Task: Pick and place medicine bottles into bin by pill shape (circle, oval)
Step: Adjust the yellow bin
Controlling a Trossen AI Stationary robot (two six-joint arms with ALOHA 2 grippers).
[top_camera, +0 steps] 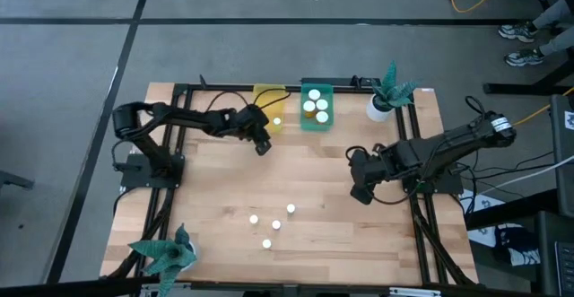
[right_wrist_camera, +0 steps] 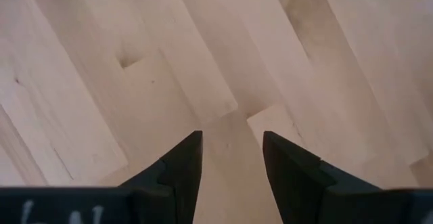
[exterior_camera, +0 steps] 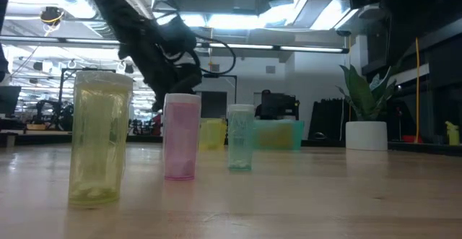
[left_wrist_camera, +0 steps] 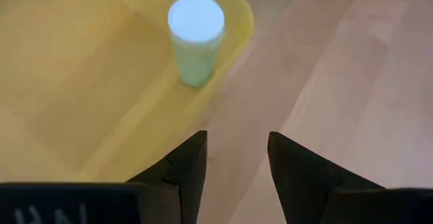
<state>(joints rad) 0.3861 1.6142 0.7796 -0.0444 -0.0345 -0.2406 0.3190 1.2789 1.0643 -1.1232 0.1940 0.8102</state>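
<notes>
Left gripper (top_camera: 262, 144) hovers at the yellow bin's (top_camera: 265, 93) near edge, fingers parted with nothing between; a white-capped bottle (left_wrist_camera: 195, 39) stands inside at its 11 o'clock. Right gripper (top_camera: 360, 192), parted and empty, hangs over bare table (top_camera: 323, 180), four bottles (top_camera: 273, 224) toward its 8 o'clock.

One camera looks straight down on the whole counter (top_camera: 341, 207); another sits at counter level, facing the room. Wrist cameras look closely downward; the left shares the yellow bin (left_wrist_camera: 81, 82) with both.

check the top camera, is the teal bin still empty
No, the teal bin at the table's far edge already holds four white-capped bottles.
</notes>
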